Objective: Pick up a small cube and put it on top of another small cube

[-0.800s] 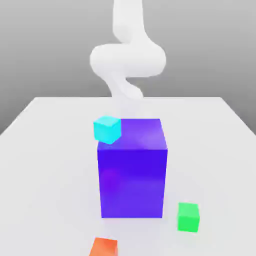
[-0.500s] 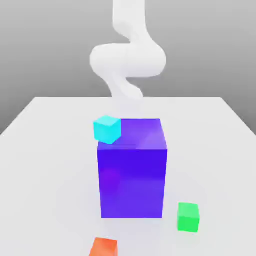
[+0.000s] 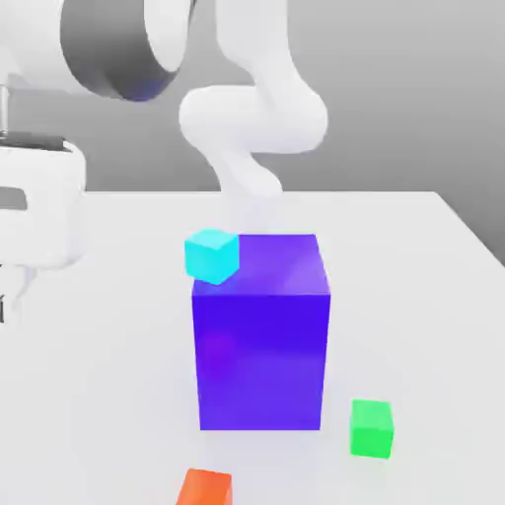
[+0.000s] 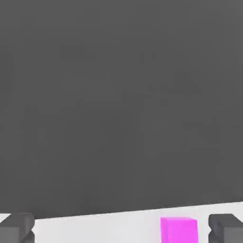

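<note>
You are looking at a task that is barely getting under way. The claw [image 4: 122, 228] is standing with its two dark fingertips [image 4: 17, 227] spread wide apart, and nothing is sitting between them; it is gripping nothing at all. In the hand view a small magenta cube [image 4: 178, 229] is resting on the white counter [image 4: 95, 228], just beside one fingertip rather than centred in the gap.

In the exterior view the white robot arm [image 3: 258, 108] is looming large at the exterior view's left. A small cyan cube [image 3: 211, 254] is sitting at the corner of a large blue-violet block [image 3: 261, 335]. A small green cube [image 3: 372, 428] is lying on the counter toward the exterior view's right, and a small orange cube [image 3: 205, 487] is lying near the front edge, well apart from it. No small cube is standing on another small one.

So, by my judgement, everything is remaining for you: choosing a cube, closing on it, lifting, carrying and setting it down on a second small cube.
</note>
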`<state>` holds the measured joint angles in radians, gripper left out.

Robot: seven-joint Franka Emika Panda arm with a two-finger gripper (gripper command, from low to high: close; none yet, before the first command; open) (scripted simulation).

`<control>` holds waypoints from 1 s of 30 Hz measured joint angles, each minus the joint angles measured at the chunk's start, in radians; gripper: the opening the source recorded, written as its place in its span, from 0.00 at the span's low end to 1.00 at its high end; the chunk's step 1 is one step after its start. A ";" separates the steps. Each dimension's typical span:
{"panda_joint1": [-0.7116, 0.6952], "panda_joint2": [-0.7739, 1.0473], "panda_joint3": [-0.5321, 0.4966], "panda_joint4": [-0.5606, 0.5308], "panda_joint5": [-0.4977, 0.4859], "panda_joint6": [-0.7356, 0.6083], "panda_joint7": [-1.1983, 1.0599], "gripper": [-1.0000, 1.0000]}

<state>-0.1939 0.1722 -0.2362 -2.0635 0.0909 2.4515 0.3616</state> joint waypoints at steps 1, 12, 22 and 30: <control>-0.014 0.037 -0.001 0.009 0.012 0.005 -0.022 0.50; -0.187 0.442 0.037 0.109 0.116 0.101 -0.219 0.50; -0.196 0.484 0.045 0.120 0.130 0.127 -0.231 0.00; -0.029 0.272 0.061 -0.036 0.049 0.081 -0.147 0.00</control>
<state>-0.2232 0.4442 -0.1752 -2.0999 0.1402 2.5322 0.2144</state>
